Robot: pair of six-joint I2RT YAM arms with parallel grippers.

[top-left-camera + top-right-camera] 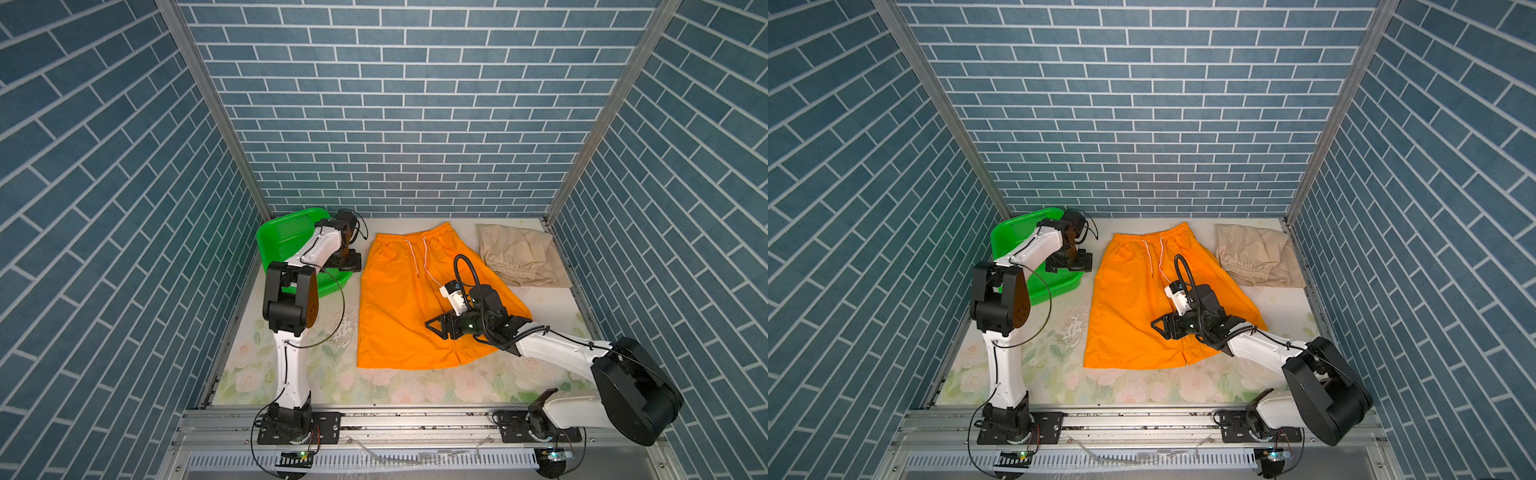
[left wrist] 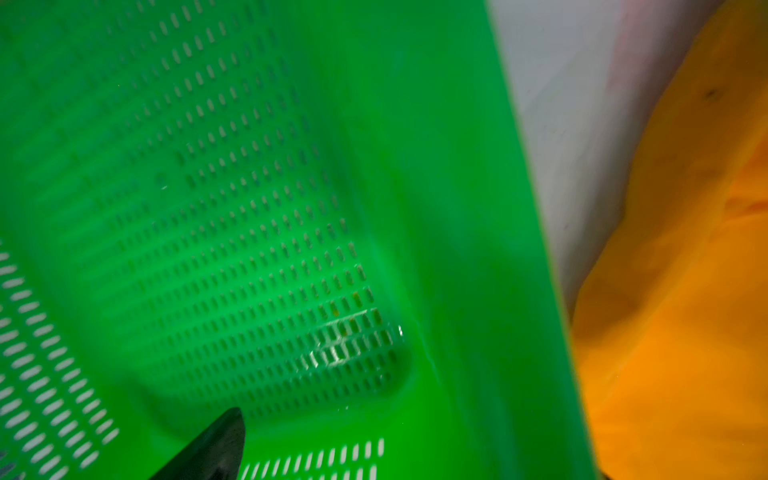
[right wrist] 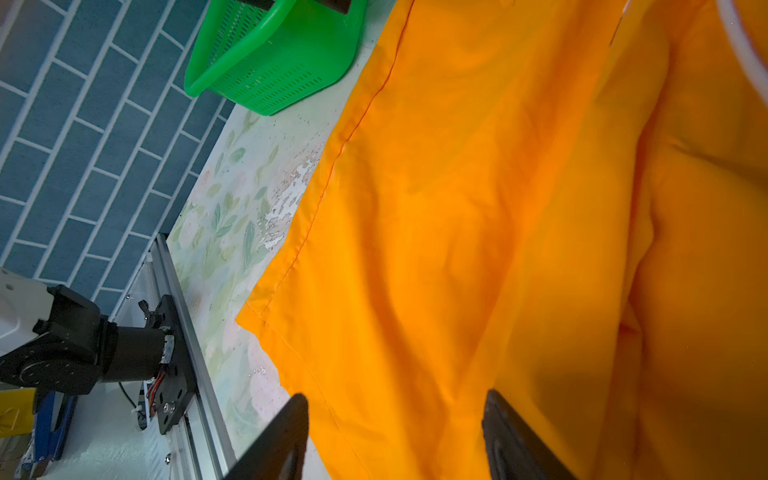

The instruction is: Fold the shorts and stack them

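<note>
The orange shorts (image 1: 395,299) (image 1: 1125,299) lie spread flat mid-table, waistband and white drawstring toward the back wall. The beige shorts (image 1: 519,253) (image 1: 1254,253) sit folded at the back right. My right gripper (image 1: 434,326) (image 3: 397,399) hovers open over the lower middle of the orange shorts, with nothing held. My left gripper (image 1: 349,262) (image 1: 1077,262) is open at the right rim of the green basket (image 1: 286,232). One finger (image 2: 216,449) shows inside the basket; the other is hidden.
The green basket (image 1: 1017,232) (image 2: 457,208) (image 3: 270,75) stands at the back left, close to the orange shorts' (image 2: 685,291) left edge. Blue brick walls enclose three sides. A metal rail (image 1: 415,415) with both arm bases runs along the front.
</note>
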